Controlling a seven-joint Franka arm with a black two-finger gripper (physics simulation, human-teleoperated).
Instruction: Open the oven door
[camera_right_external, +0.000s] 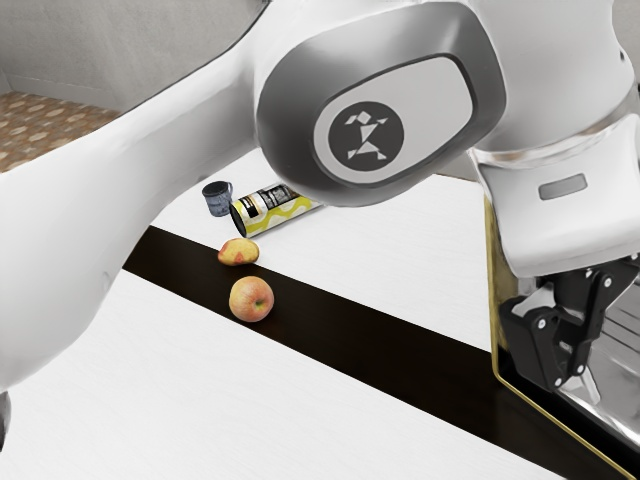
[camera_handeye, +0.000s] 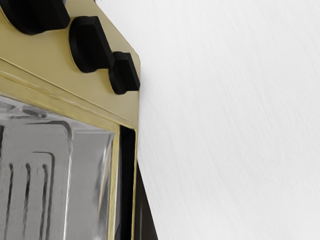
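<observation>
Oven (camera_right_external: 494, 300): exterior view, at its right edge; gold-edged, with bright metal beside the hand.
Hand (camera_right_external: 566, 376): exterior view, pointing down at the oven, in front of part of it. Spread or pressed together – cannot tell; contact with the oven likewise unclear.
Arm (camera_right_external: 110, 190): exterior view, reaches across the foreground from the left and bends down to the hand.
Apple (camera_right_external: 251, 300): exterior view, on the dark strip (camera_right_external: 370, 345) of the table (camera_right_external: 400, 245), well apart from the hand; a yellow-red fruit (camera_right_external: 238, 252) just beside it.
Tube (camera_right_external: 272, 210): exterior view, lying on its side near a dark mug (camera_right_external: 217, 198); neither bears on the job.
Knobs (camera_handeye: 91, 44): wrist view, three black ones in a row on the gold panel (camera_handeye: 55, 80).
Ribbed metal (camera_handeye: 30, 195): wrist view, framed in gold next to the panel; a dark gap runs outside the frame.
Oven door: belongs to the gold-framed side by the knobs; its exact edge and how far it stands open cannot be told.
Next move: judged to be finding a firm bearing on the door's free edge, clear of the knobs. Then follow the hinge's arc slowly; a straight pull could slip or drag the oven.
</observation>
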